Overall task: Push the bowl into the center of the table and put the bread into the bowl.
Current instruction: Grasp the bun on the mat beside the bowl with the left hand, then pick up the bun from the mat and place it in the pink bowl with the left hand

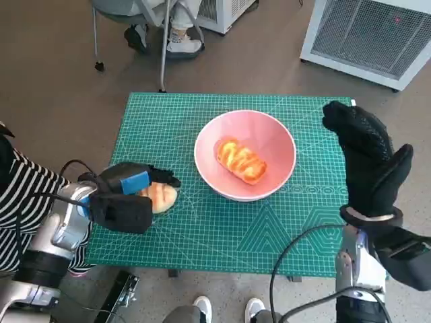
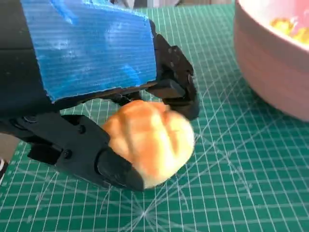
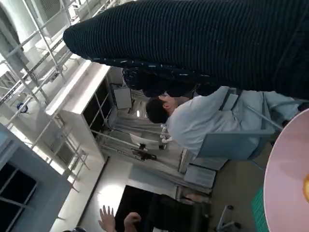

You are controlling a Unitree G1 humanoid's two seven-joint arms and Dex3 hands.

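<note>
1. Gripping the bread roll [image 2: 152, 142] low over the green cutting mat [image 1: 222, 232], the left hand [image 1: 121, 195] had its black fingers [image 2: 113, 169] curled round the roll from both sides, and much of the crust stood proud of the hold. That looked like a shallow grip, so a quick lift could have let the roll slide out and drop back onto the mat.

2. Beside the roll in the left wrist view rose the wall of the pink bowl [image 1: 269, 145]. Carried too low, the hand could have struck that wall and shoved the bowl away from the middle of the mat, where it sat.

3. Inside the bowl already lay a braided bread [image 1: 240, 160]. A second piece dropped on it might have bounced or rolled toward the rim.

4. At the mat's right edge the right hand [image 1: 367, 158] stood upright with its gloved fingers spread and nothing in them. It was near the bowl but apart from it, so a stray sweep could have knocked the rim.

5. Beyond the table a seated person's feet [image 1: 182, 42] showed.
</note>
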